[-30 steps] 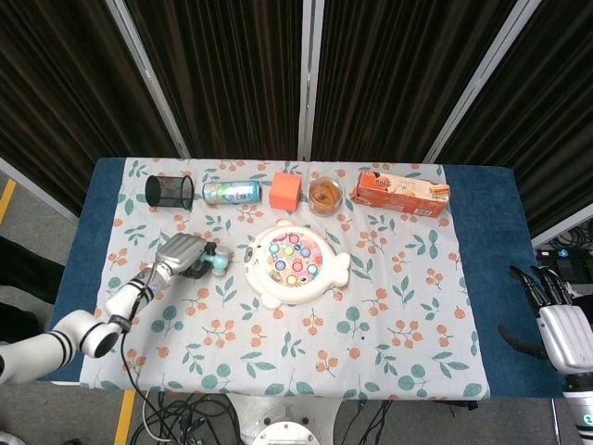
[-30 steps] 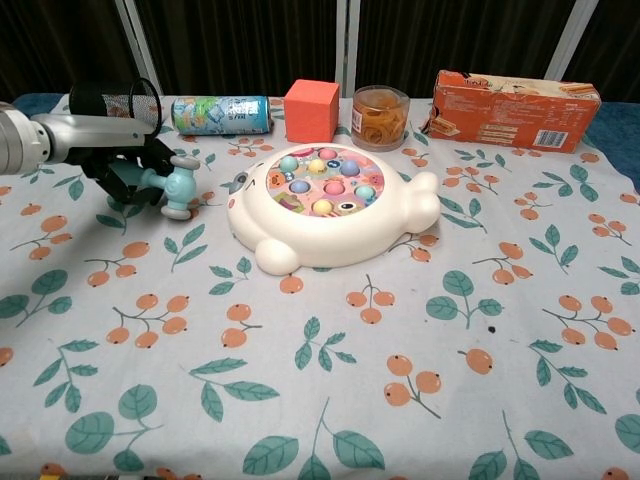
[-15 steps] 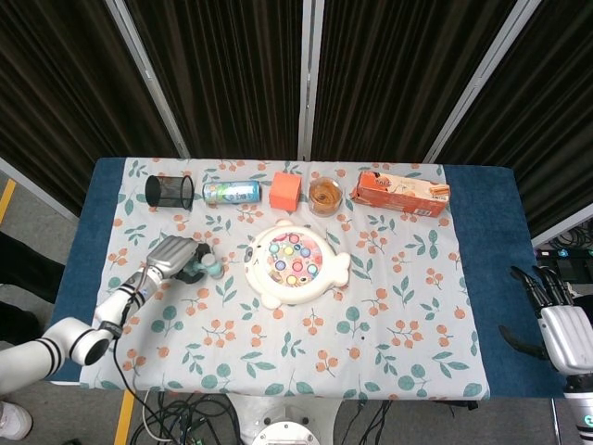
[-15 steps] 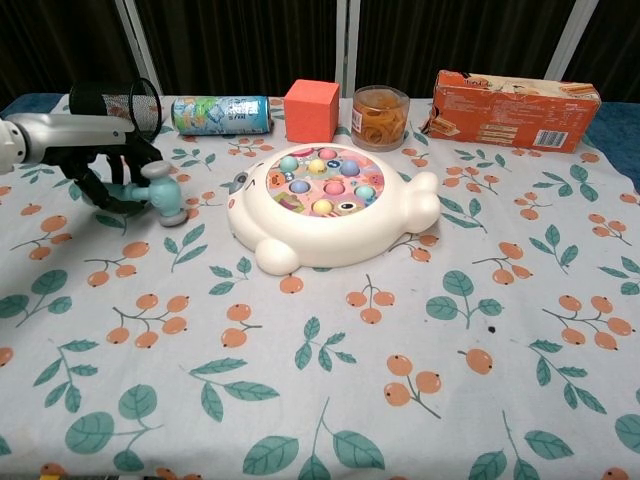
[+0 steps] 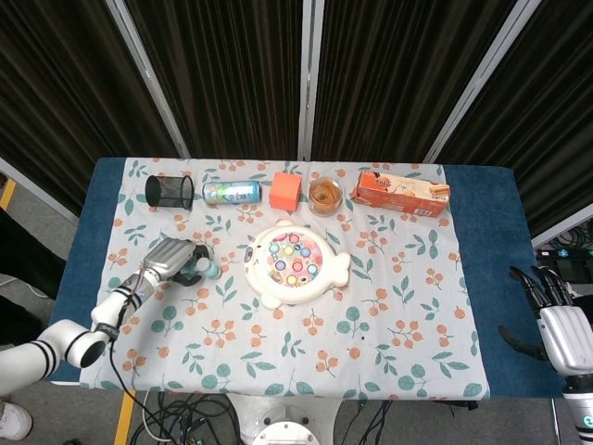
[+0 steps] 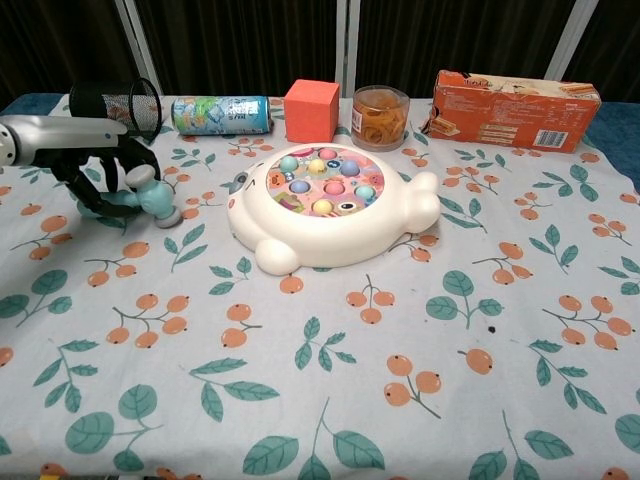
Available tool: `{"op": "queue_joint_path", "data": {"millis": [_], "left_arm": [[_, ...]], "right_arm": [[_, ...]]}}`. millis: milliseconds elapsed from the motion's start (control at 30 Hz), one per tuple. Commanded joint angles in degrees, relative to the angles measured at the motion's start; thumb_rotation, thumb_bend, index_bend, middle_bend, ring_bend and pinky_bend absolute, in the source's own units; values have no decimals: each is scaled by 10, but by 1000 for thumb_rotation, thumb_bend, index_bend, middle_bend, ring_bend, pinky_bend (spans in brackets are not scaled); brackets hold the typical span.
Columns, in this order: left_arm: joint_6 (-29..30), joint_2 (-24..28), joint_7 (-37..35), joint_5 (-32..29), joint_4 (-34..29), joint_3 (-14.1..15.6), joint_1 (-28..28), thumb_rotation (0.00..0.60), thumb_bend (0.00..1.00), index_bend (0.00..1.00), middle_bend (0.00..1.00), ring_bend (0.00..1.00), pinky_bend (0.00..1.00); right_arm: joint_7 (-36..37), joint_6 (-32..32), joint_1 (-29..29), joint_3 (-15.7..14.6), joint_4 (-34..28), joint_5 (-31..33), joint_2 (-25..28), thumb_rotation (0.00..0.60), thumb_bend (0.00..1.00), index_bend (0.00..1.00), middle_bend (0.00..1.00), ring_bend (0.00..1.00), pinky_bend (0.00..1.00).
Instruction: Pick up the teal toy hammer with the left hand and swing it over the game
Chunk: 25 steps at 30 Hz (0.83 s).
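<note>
At the left of the frame the left hand (image 6: 100,170) opens around the hammer's handle – head free toward the game (image 6: 325,205), resting on the cloth – while the right hand (image 5: 556,320) idles open at far right, off the table (image 5: 482,306).

open cloth (image 6: 330,400) front of game (image 6: 325,205) | back row: can (image 6: 221,114), block (image 6: 311,110), jar (image 6: 380,117)

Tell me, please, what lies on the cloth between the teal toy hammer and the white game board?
Nothing: in the chest view only bare printed tablecloth separates the teal toy hammer, at the left hand, from the game.
</note>
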Motion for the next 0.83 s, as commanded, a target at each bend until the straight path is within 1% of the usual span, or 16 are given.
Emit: {"op": "queue_joint_path", "data": {"millis": [33, 133, 167, 233, 267, 367, 433, 533, 633, 667, 767, 833], "left_arm": [[-9, 8, 3, -2, -9, 2, -1, 600, 311, 305, 362, 251, 348], [-7, 27, -2, -3, -33, 0, 4, 600, 310, 162, 247, 151, 290], [6, 33, -4, -2, -42, -3, 9, 600, 307, 122, 201, 114, 249], [55, 49, -15, 0, -62, -15, 30, 600, 300, 101, 165, 88, 185], [80, 58, -21, 0, -72, -20, 42, 600, 294, 100, 162, 87, 157], [172, 90, -12, -3, -93, -35, 86, 600, 283, 100, 162, 87, 144], [238, 108, 20, -17, -102, -43, 121, 600, 277, 113, 167, 87, 144], [326, 129, 81, -37, -119, -45, 173, 600, 273, 153, 186, 87, 145], [385, 153, 141, -50, -149, -31, 223, 600, 271, 191, 194, 87, 145], [395, 162, 154, -54, -160, -25, 235, 600, 271, 206, 195, 87, 144], [432, 182, 179, -56, -201, -5, 278, 600, 270, 210, 196, 87, 144], [463, 188, 184, -48, -229, 10, 310, 600, 268, 210, 196, 87, 144]], "right_arm": [[0, 0, 1, 0, 1, 0, 0, 600, 153, 21, 186, 0, 0], [1, 0, 2, 1, 1, -2, 2, 600, 153, 21, 186, 0, 0], [1, -1, 3, 2, 1, -2, 3, 600, 153, 21, 186, 0, 0], [1, -3, 4, 3, 2, -1, 4, 600, 153, 21, 186, 0, 0], [2, -4, 5, 4, 3, 0, 5, 600, 153, 21, 186, 0, 0], [8, -10, 9, 7, 7, 5, 9, 600, 153, 21, 186, 0, 0], [16, -17, 14, 9, 11, 9, 12, 600, 153, 21, 186, 0, 0], [28, -30, 22, 14, 20, 16, 15, 600, 155, 21, 180, 0, 0], [38, -40, 29, 17, 28, 20, 15, 600, 155, 21, 171, 0, 0], [40, -41, 31, 18, 30, 20, 14, 600, 155, 21, 168, 0, 0], [44, -40, 33, 20, 35, 21, 11, 600, 155, 21, 165, 0, 0], [44, -39, 32, 20, 35, 22, 10, 600, 155, 21, 164, 0, 0]]}}
